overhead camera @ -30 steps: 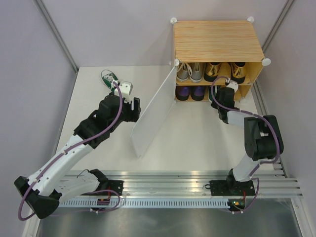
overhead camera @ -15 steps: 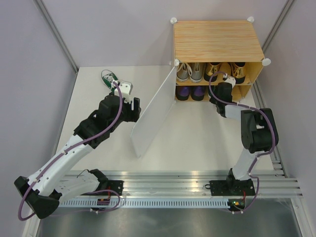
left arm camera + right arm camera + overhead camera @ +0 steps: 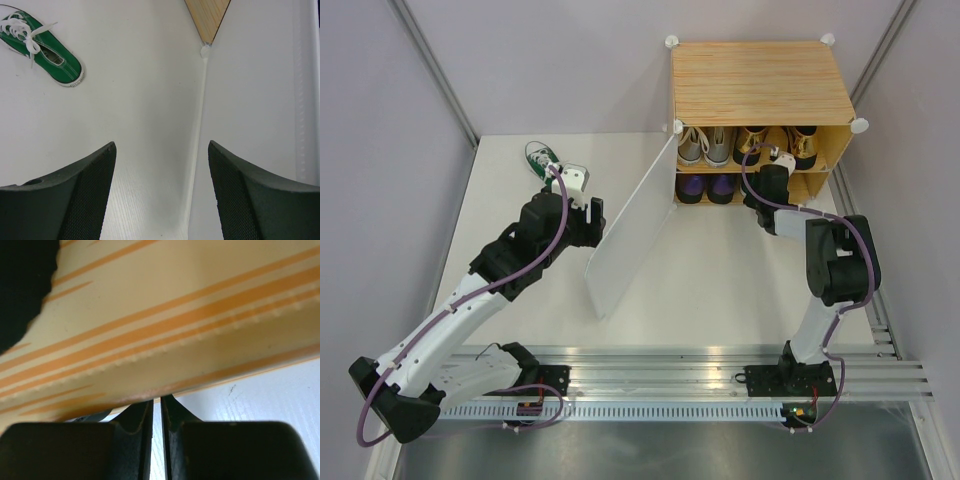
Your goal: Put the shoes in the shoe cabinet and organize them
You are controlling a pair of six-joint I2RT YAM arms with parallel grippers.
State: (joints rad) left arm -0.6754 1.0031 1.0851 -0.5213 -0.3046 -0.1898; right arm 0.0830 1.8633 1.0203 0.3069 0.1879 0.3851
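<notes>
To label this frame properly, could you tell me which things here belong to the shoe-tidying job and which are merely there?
Job: shoe cabinet, its white door, green sneaker, grey sneakers, gold shoes, purple shoes.
Merely there: table, mounting rail, enclosure walls.

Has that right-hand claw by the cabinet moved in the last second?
Yes. Seen from above, the right gripper has shifted slightly further in toward the front of the shoe cabinet.
</notes>
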